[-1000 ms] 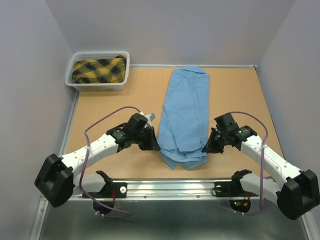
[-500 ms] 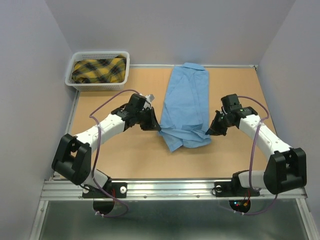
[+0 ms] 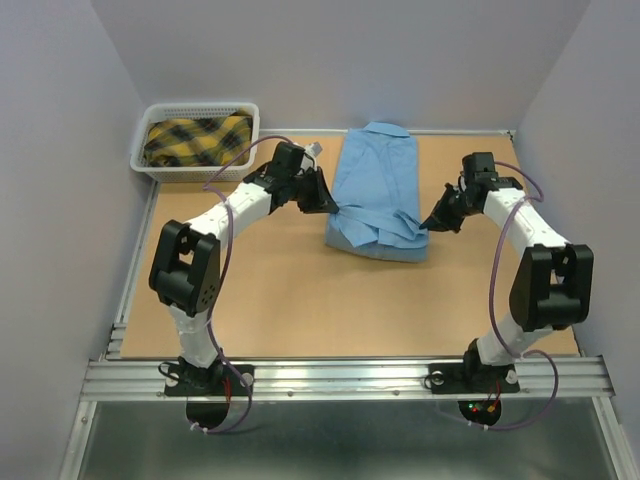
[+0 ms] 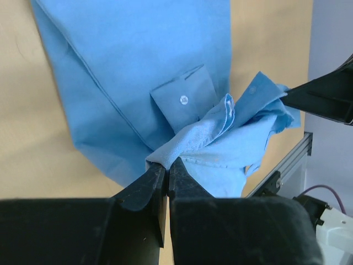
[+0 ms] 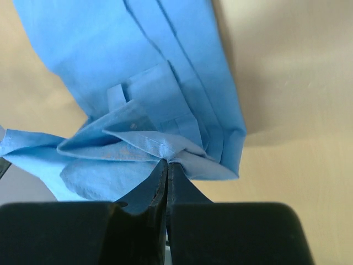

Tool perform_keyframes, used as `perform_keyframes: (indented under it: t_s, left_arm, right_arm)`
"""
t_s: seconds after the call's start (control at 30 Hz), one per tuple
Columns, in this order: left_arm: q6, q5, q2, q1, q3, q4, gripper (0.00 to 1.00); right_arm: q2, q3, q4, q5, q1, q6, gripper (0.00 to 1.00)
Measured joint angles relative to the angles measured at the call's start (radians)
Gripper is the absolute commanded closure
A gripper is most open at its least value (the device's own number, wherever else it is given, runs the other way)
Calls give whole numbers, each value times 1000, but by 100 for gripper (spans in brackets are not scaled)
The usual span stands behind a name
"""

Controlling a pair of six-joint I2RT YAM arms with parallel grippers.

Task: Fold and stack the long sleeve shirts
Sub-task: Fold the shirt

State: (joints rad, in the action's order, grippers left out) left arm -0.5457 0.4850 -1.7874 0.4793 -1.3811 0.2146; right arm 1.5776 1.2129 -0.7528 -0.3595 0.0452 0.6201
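The light blue shirt (image 3: 378, 185) lies at the far middle of the desk (image 3: 290, 300), collar toward the far edge. Its near end is bunched and doubled over the body. The left jaws are pinched tight on a fold of that bunched cloth at the shirt's left side, and the right jaws are closed just as tight on a fold at its right side. A buttoned cuff (image 4: 183, 99) rests on the body. A white basket (image 3: 195, 175) holding yellow plaid cloth (image 3: 197, 140) stands at the far left corner.
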Motion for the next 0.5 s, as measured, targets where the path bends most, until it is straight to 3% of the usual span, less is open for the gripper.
perform_keyframes:
  t_s: [0.5]
  left_arm:
    - [48,-5,-299,-28,-253,-39,100]
  right_arm:
    - [300,217,77,-32,-53,-19,99]
